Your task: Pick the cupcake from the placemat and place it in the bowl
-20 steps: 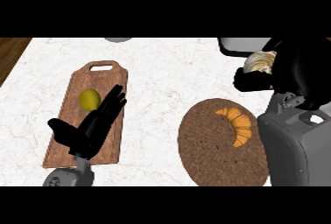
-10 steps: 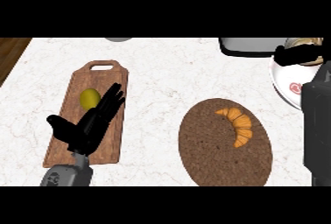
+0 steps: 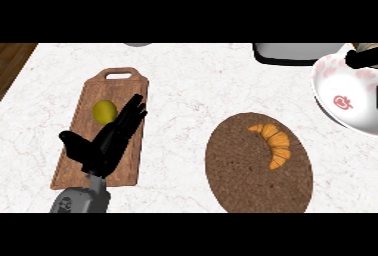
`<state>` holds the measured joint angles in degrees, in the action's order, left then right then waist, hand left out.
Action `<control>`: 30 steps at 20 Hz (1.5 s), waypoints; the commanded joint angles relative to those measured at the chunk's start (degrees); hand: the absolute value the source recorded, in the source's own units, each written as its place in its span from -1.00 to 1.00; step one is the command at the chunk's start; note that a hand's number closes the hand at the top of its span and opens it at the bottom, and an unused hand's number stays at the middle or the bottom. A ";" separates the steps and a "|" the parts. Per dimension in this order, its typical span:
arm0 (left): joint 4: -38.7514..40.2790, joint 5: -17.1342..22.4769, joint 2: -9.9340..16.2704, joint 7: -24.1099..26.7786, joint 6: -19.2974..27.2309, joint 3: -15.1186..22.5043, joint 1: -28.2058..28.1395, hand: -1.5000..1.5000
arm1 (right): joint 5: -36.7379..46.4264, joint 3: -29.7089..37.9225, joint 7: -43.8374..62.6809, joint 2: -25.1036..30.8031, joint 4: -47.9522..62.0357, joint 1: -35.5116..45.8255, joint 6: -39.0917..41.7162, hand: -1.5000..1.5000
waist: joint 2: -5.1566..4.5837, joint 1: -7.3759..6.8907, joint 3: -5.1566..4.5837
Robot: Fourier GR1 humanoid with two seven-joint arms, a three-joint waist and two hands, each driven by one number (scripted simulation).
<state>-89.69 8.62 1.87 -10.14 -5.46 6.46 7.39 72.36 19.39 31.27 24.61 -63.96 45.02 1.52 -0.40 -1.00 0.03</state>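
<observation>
Cupcake: not on the placemat (image 3: pixel 236 175) now, and I can't pick it out plainly anywhere. A tan scrap (image 3: pixel 367 46) at the 1 o'clock edge, right above a dark bit of the right hand (image 3: pixel 360 59), may well be it, but too little shows to be sure. That hand sits over the far rim of the bowl (image 3: pixel 332 112), which is cut off at 2–3 o'clock. Whether it's closed on anything, can't tell.

Step in hand, as I read it: pick looks done and this is the carry/place part, w/ the hand already at the bowl. Next move prob. calls for bringing it in over the bowl's middle, lowering, then letting go low enough that the cake lands upright and stays inside.

Left hand (image 3: pixel 103 145) at 8 o'clock rests above the cutting board (image 3: pixel 122 82), fingers straight and a little apart, thumb out to the side, holding nothing.

Count:
- 1 round brown placemat, at 5 o'clock.
- 1 croissant (image 3: pixel 275 145) on it.
- 1 white bowl w/ pink marks.
- 1 wooden board, at 9 o'clock.
- 1 yellow-green fruit (image 3: pixel 105 111) on the board, just beside the left fingertips.
- 1 light grey tray (image 3: pixel 295 52), at 1 o'clock.
- 2 hands, the right barely in view.
- 0 cupcakes plainly seen.
</observation>
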 commanded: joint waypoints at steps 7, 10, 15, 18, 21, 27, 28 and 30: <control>-3.72 -0.44 -1.28 -1.22 0.25 2.13 -1.69 0.00 | -0.03 6.20 -3.06 6.54 29.41 4.18 -8.17 1.00 | -0.39 -1.60 0.10; -0.04 -0.11 -0.92 0.13 -0.33 0.52 0.99 0.00 | -2.08 9.67 -3.67 8.33 36.23 6.61 -11.62 -1.00 | -0.82 -1.86 0.14; 0.27 1.66 1.49 -0.55 -2.43 -1.72 1.13 0.00 | -7.72 13.86 -13.68 9.32 40.38 7.45 -18.17 -1.00 | -0.70 -1.77 0.16; 0.94 -0.05 -0.55 2.13 -1.65 0.57 -1.45 0.00 | -14.48 19.41 -20.37 7.90 38.18 5.49 -23.99 -1.00 | -0.60 -1.27 0.26; -0.47 1.03 1.14 0.11 -1.48 -1.66 -0.18 0.00 | -22.02 24.83 -28.04 5.87 32.71 6.13 -30.02 -1.00 | 0.07 -0.24 0.36; 0.85 1.46 1.55 0.36 -1.33 -3.04 -0.84 0.00 | -35.55 28.91 -46.09 -3.06 20.77 2.00 -29.19 -1.00 | 1.34 2.89 0.04; 2.39 1.95 2.20 0.61 -1.52 -4.43 -0.26 0.00 | -37.80 29.63 -48.31 -1.08 18.97 0.56 -25.98 -1.00 | 1.05 2.85 0.01; -0.74 1.84 2.15 -1.51 -0.82 -3.68 -1.61 0.00 | -39.19 27.89 -47.90 -7.03 11.61 -1.41 -25.38 -1.00 | 1.70 3.39 -0.10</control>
<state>-89.50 10.21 3.36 -10.41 -6.70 3.58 6.37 38.70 46.99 -11.41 23.11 -43.16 46.84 -25.76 0.63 1.16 0.09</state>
